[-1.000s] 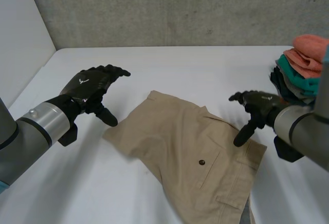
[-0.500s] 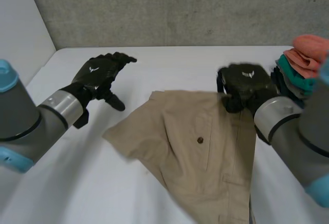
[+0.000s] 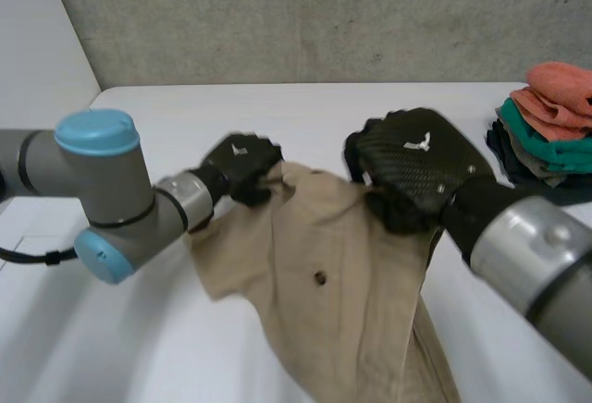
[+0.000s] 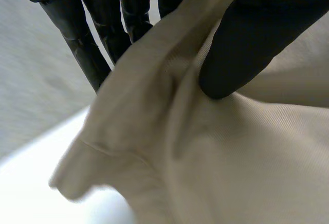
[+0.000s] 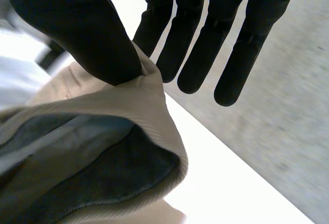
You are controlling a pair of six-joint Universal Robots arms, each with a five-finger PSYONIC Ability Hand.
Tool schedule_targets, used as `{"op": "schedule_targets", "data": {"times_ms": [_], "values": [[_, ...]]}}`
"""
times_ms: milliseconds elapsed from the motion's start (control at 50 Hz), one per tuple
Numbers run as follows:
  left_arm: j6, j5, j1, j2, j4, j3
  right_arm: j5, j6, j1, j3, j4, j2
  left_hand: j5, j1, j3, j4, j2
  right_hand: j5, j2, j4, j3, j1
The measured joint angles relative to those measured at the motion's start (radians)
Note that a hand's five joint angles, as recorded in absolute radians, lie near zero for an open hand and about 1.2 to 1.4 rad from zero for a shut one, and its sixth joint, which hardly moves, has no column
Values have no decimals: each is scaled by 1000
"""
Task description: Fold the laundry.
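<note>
Pinching the khaki shorts (image 3: 324, 274) by their upper edge, the left hand (image 3: 242, 164) sits left of centre in the head view and the right hand (image 3: 412, 167) right of centre; the cloth drapes to the white surface (image 3: 139, 348) at lower middle, with folded clothes (image 3: 550, 116) stacked far right. Left wrist view: a fold of the shorts (image 4: 216, 157) is squeezed between thumb and fingers (image 4: 103, 23). Right wrist view: thumb and fingers (image 5: 195, 44) clamp the waistband, its dark lining showing under the palm.

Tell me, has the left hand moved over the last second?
Yes. The left hand has shifted toward the folded clothes pile, and now pinches the beige shorts at a corner.
</note>
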Motion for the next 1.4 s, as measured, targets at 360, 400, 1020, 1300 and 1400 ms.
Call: {"op": "schedule_targets", "data": {"times_ms": [360, 400, 1020, 1300, 1400], "values": [[-210, -216, 24, 225, 440, 399, 334, 17, -7, -654, -638, 404, 0, 0, 4, 4, 1, 0, 1, 1, 3, 3], [-228, -237, 29, 246, 445, 407, 317, 19, 2, -680, -689, 417, 0, 0, 4, 4, 2, 1, 1, 1, 3, 3], [-54, -170, 62, 220, 381, -591, 151, -242, -32, -134, -425, 664, -639, -655, -647, -676, -666, 4, 1, 2, 3, 3], [3, -181, 117, 266, 331, -611, 130, -190, -48, -58, -363, 577, -565, -586, -606, -612, -616, 16, 1, 2, 3, 3], [9, -183, 138, 272, 315, -629, 127, -181, -57, -47, -369, 571, -449, -456, -482, -488, -491, 19, 1, 2, 3, 3]]}}
